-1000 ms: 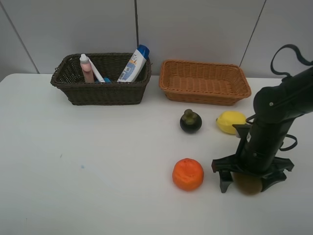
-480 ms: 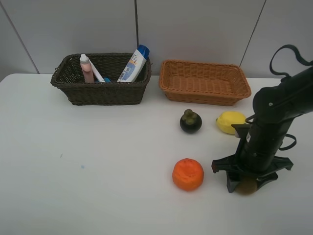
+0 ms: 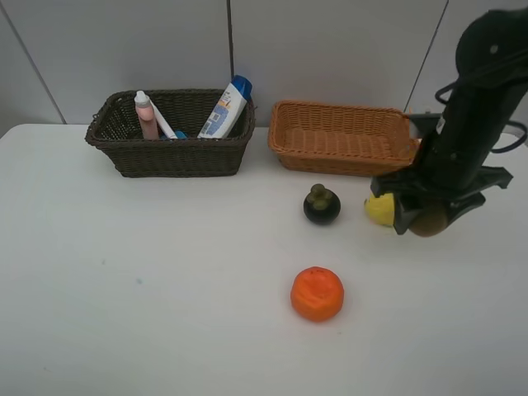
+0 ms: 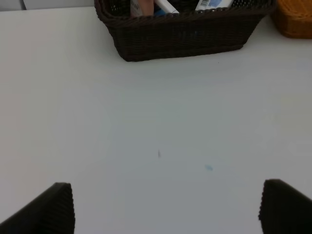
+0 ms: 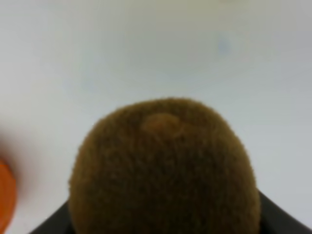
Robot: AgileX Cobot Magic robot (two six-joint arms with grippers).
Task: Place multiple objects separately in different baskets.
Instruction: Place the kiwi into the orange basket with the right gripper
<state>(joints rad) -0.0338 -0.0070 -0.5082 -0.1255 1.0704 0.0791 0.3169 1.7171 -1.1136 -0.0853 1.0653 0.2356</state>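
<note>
My right gripper (image 3: 426,219) is shut on the brown kiwi (image 3: 431,223), held above the table right of the yellow lemon (image 3: 379,209). The fuzzy kiwi (image 5: 163,170) fills the right wrist view. The dark mangosteen (image 3: 322,205) and the orange (image 3: 317,294) lie on the table. The dark brown basket (image 3: 169,158) holds the pink bottle (image 3: 147,116), the white pen (image 3: 164,122) and the blue-capped white bottle (image 3: 225,107). Nothing lies in the light orange-tan basket (image 3: 346,158). My left gripper (image 4: 168,197) stands open over bare table, out of the exterior view.
The white table (image 3: 165,280) ends at a grey panelled wall behind the baskets. The left wrist view shows the dark basket (image 4: 185,36) ahead and a corner of the tan basket (image 4: 295,24). The right arm (image 3: 474,99) rises over the tan basket's right end.
My right gripper closed on the kiwi near the table's front right, then lifted it and carried it back toward the tan basket, beside the lemon. The left gripper stayed open.
</note>
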